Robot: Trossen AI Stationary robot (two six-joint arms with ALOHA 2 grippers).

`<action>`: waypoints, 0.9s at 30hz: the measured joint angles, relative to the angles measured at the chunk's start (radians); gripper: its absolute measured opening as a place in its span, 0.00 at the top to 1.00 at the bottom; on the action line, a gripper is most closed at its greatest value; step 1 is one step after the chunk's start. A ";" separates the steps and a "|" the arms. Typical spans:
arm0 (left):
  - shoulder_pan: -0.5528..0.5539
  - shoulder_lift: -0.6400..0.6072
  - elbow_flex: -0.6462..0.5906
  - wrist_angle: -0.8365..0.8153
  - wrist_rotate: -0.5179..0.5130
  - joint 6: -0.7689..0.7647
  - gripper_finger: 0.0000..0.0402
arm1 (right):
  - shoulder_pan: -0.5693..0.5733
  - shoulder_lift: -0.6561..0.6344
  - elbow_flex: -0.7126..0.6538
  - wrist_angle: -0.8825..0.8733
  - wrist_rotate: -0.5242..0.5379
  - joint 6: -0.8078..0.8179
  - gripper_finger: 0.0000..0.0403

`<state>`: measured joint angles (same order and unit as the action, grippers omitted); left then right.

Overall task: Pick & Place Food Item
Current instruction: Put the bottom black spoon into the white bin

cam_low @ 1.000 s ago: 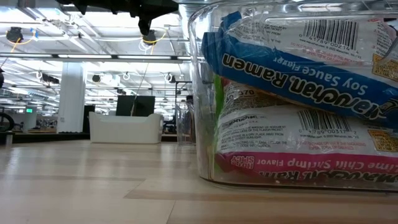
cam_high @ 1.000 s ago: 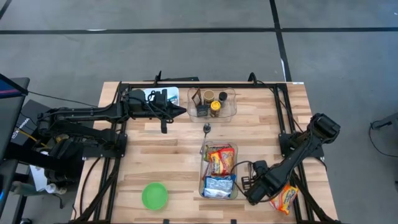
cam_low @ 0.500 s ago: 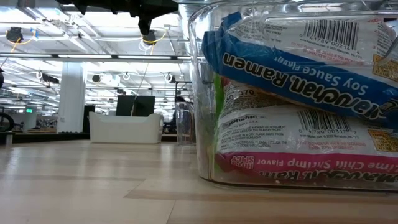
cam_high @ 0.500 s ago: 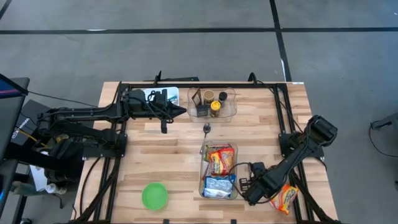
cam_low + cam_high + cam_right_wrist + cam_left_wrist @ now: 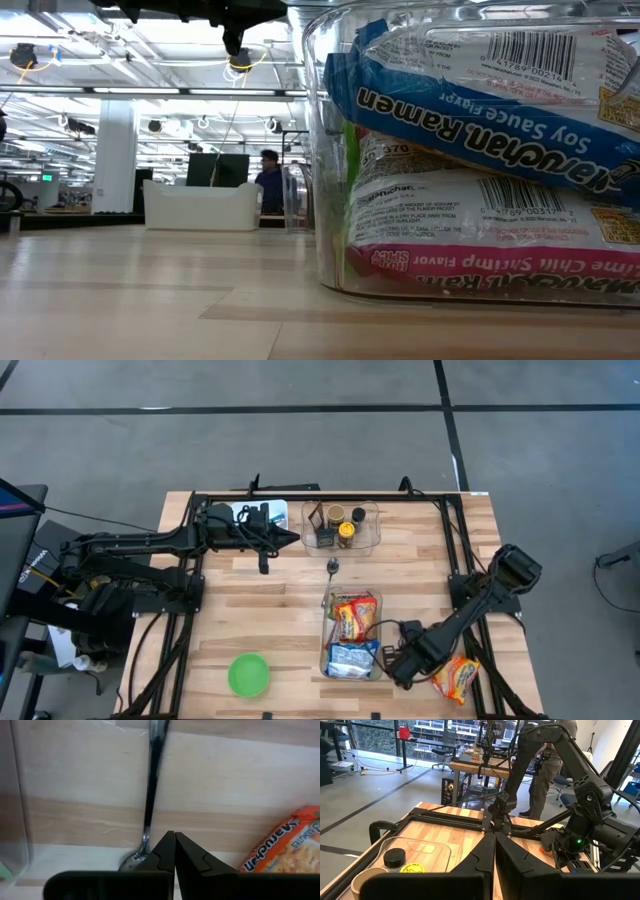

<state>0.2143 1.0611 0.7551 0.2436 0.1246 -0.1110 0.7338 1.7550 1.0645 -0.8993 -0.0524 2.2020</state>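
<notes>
An orange ramen packet (image 5: 455, 680) lies flat on the table near the front right. A clear bin (image 5: 325, 630) at front centre holds ramen packets, an orange one (image 5: 355, 618) and a blue one (image 5: 350, 658); the low view shows them close up (image 5: 480, 150). My right gripper (image 5: 392, 665) is shut and empty, between the bin and the loose packet; its wrist view (image 5: 174, 840) shows the fingers closed, with a spoon (image 5: 150, 785) and an orange packet (image 5: 285, 855) ahead. My left gripper (image 5: 295, 540) waits shut at the back left (image 5: 495, 840).
A clear container (image 5: 305, 525) with jars stands at the back centre. A spoon (image 5: 333, 567) lies between it and the bin. A green bowl (image 5: 249, 674) sits at the front left. A black frame (image 5: 300, 495) borders the table. A person (image 5: 268, 180) stands in the room behind.
My right gripper has moved a little toward the table's left edge, away from the loose orange packet and closer to the bin. The packet has stayed where it was. A person has come into the low view in the room behind.
</notes>
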 joint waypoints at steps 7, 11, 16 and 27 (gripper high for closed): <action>0.000 0.000 0.000 0.001 0.000 0.000 0.98 | -0.025 0.000 0.000 0.030 0.000 -0.040 1.00; 0.000 0.000 0.000 0.001 0.000 0.000 0.98 | -0.033 0.000 0.000 0.041 0.001 -0.054 1.00; 0.000 0.000 0.000 0.001 0.000 0.000 0.98 | -0.042 0.000 0.000 0.065 0.010 -0.056 1.00; 0.000 0.000 0.000 0.001 0.000 0.000 0.98 | -0.056 0.000 0.000 0.065 0.037 -0.086 1.00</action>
<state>0.2142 1.0611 0.7551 0.2443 0.1246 -0.1112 0.6777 1.7550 1.0649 -0.8345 -0.0158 2.1162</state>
